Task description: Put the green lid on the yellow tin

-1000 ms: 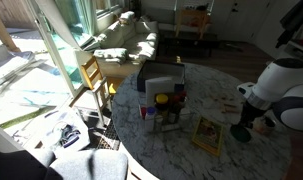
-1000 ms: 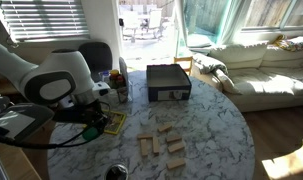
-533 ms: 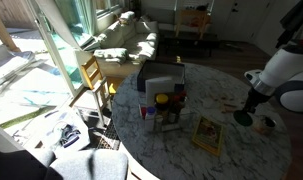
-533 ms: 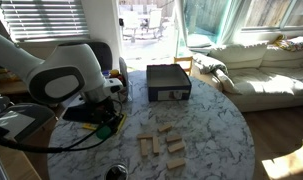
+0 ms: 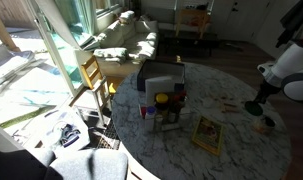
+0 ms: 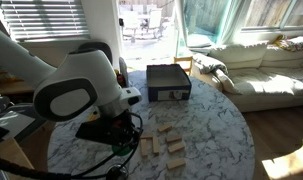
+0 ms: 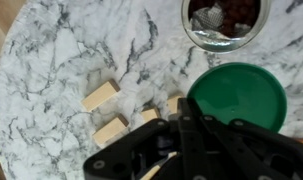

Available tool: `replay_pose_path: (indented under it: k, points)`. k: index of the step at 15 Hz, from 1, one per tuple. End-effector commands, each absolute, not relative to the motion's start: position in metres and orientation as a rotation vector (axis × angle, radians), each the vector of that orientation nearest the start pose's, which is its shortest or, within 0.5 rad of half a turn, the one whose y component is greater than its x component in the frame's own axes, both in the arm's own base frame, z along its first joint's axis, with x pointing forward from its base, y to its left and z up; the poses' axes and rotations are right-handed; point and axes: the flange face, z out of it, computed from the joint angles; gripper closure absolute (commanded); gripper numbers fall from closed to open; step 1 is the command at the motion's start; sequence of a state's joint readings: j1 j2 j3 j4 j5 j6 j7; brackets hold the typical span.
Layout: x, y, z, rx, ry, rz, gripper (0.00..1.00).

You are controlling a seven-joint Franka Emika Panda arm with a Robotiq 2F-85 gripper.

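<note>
Holding the green lid by its edge, my gripper is clamped on it; the glass jar stands open just beyond.

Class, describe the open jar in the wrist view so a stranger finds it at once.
On the marble table, at the top of the wrist view right of centre, sits the glass jar. Unlike the flat green lid just below it and the pale wooden blocks further left, it is round, open, with dark contents.
</note>
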State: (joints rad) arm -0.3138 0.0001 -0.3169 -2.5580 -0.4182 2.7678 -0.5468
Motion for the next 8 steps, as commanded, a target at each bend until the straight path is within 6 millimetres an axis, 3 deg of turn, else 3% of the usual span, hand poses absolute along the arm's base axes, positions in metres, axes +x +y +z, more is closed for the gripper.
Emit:
replay_pose_path:
  k: [1,5,6,8]
  points:
    - [0.385,-0.281,0.268,-3.386,-0.624,-0.091,1.00]
    - [0.371,-0.294,0.254,-3.384,-0.696,-0.078,1.00]
    - [0.378,-0.284,0.263,-3.378,-0.640,-0.085,0.98]
    - [0.374,-0.289,0.259,-3.382,-0.645,-0.079,0.98]
